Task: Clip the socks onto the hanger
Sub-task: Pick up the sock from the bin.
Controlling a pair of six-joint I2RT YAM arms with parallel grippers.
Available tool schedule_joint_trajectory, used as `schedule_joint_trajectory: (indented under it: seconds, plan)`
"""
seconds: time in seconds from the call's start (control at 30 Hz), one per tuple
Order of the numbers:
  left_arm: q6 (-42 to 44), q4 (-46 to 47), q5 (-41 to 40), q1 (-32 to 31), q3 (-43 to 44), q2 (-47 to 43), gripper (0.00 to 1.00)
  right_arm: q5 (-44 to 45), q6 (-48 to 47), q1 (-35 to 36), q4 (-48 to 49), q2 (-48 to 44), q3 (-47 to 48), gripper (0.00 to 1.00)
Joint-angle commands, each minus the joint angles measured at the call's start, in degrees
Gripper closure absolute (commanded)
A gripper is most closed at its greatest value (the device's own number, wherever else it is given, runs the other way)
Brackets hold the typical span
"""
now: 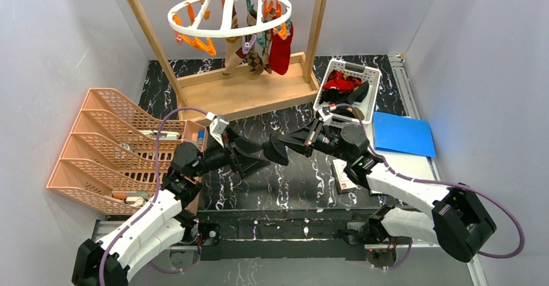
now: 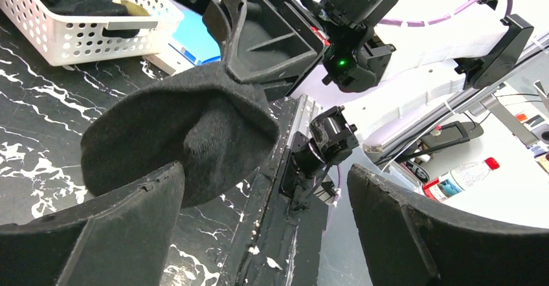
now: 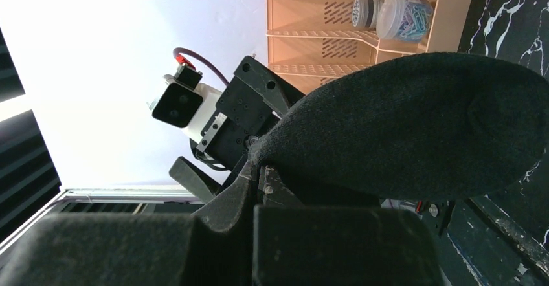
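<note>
My right gripper (image 1: pixel 288 142) is shut on one end of a black sock (image 1: pixel 277 151) and holds it above the table's middle. In the right wrist view the sock (image 3: pixel 414 124) stretches right from the shut gripper (image 3: pixel 265 173). My left gripper (image 1: pixel 259 158) is open and faces it. In the left wrist view the sock (image 2: pixel 175 137) hangs just past my left finger (image 2: pixel 116 228), with the gap of the left gripper (image 2: pixel 265 173) empty. The white ring hanger (image 1: pixel 230 14) hangs at the back, with an argyle sock (image 1: pixel 254 54) and a red sock (image 1: pixel 281 50) clipped on. More socks (image 1: pixel 343 87) lie in the basket.
A wooden frame (image 1: pixel 239 92) carries the hanger. A white lattice basket (image 1: pixel 369 101) stands at the back right, a blue folder (image 1: pixel 404 134) beside it. A peach tiered organizer (image 1: pixel 107 147) fills the left side. Grey walls close in both sides.
</note>
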Motion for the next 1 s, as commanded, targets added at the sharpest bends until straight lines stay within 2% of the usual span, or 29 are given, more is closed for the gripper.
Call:
schedule_joint_trajectory:
  seconds: [0.0,0.27,0.37,0.63,0.8,0.97]
  plan:
    - [0.32,2.39,-0.18,-0.33,1.33,0.19,0.08,0.81,0.88,1.07,5.26,0.41,3.46,0.99]
    - [5.22,-6.03,-5.72,-0.33,0.61,-3.96,0.08,1.38,0.54,1.15,3.62,-1.80,3.55,0.99]
    - [3.69,-5.09,-4.58,-0.33,0.91,-3.91,0.09,1.17,0.54,1.31,3.55,-1.77,3.62,0.99]
    - [-2.86,1.79,-1.15,-0.33,1.33,0.23,0.23,1.32,0.82,2.62,4.89,-0.58,4.71,0.99]
    - [-3.19,2.11,-0.80,-0.41,1.02,0.02,0.37,1.47,0.68,3.27,5.25,-0.10,5.37,0.99]
    - [-4.31,2.62,-0.14,-0.42,1.13,0.25,0.61,2.04,0.70,4.00,5.71,0.10,5.19,0.99]
